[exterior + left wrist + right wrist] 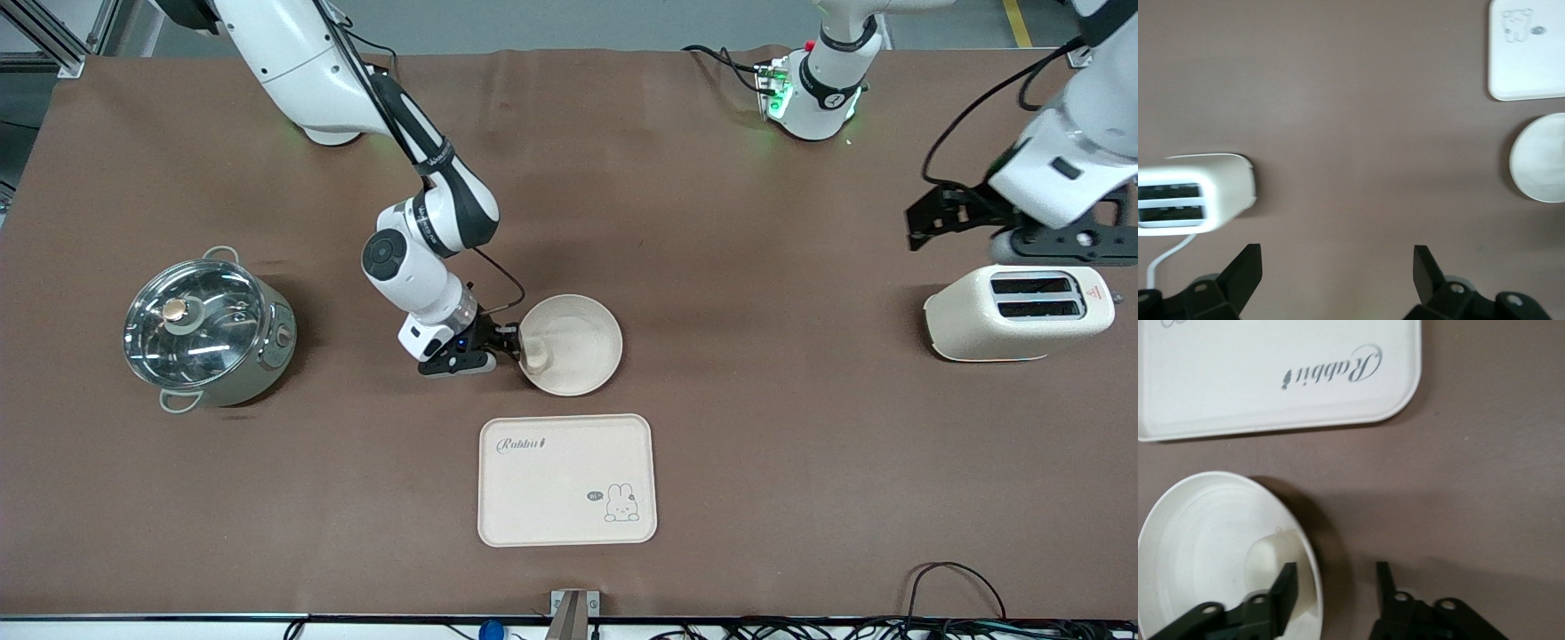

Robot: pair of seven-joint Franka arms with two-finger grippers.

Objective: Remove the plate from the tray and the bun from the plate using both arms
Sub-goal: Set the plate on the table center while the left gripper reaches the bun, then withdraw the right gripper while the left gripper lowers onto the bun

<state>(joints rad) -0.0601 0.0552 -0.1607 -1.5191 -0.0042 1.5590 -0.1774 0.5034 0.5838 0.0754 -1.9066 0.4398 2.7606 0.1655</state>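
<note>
My left gripper [1338,273] hangs over bare brown table [1358,113], its two black fingers [1245,270] spread wide with nothing between them. Below me a cream toaster [1198,193] shows its two slots. Well apart from it sit a round plate [1541,167] and a tray [1525,60].

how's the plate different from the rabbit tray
The plate is round with a raised rim; the tray is rectangular with rounded corners. The tray is wider than the plate and lies nearer the front camera. The plate holds the bun; the tray bears only its rabbit drawing and lettering. Both are cream-white and lie flat on the table.
</note>
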